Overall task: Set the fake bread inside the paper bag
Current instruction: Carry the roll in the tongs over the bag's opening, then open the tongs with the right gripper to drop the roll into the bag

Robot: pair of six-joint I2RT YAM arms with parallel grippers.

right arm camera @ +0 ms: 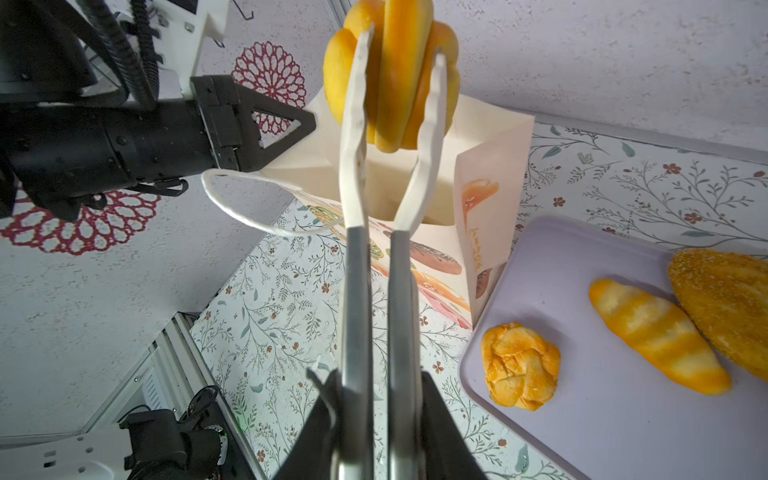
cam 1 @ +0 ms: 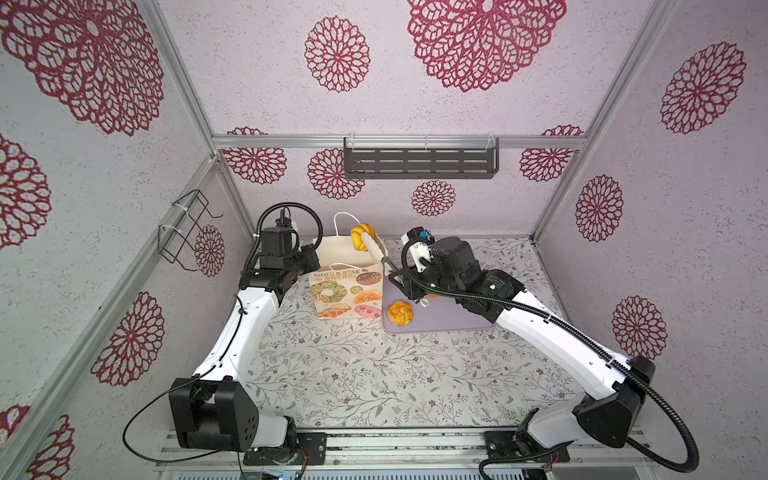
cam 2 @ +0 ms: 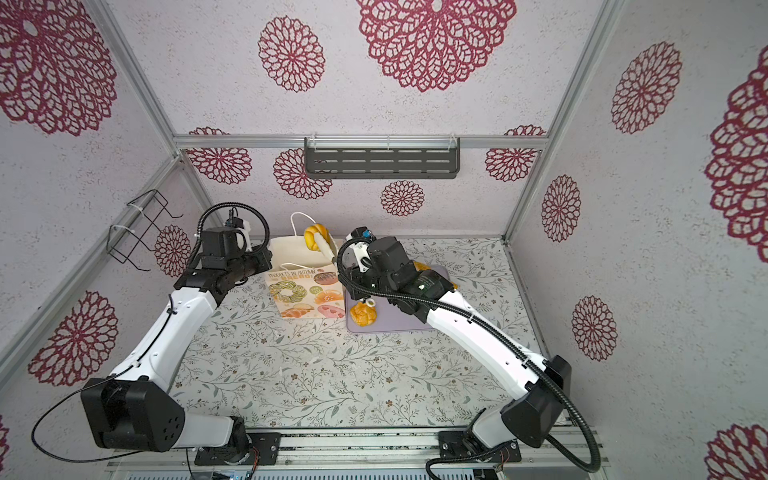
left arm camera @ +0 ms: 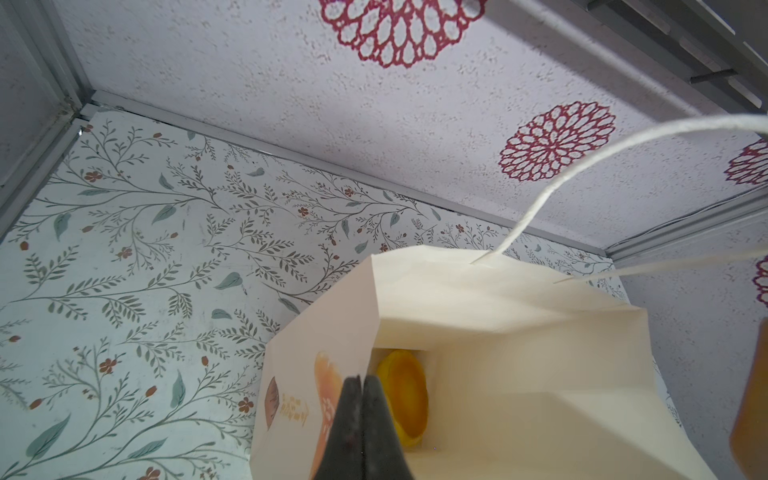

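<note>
golden bread (right arm camera: 390, 83), cream bag (cam 1: 336, 253), lilac tray (cam 1: 440, 320).

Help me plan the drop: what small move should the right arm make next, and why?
Probably lower the tongs slightly toward the paper bag: they hold the ribbed bun just above its open mouth, whose rim the left tool pinches.

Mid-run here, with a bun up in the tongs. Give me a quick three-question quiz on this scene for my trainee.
1. True or false: the bun in the tongs already rests inside the bag.
2. In the right wrist view, how many breads lie on the tray? A one, B three, C six.
3. Fill in: the left gripper pinches the bag's ___.
Key: 1 false; 2 B; 3 rim.
</note>
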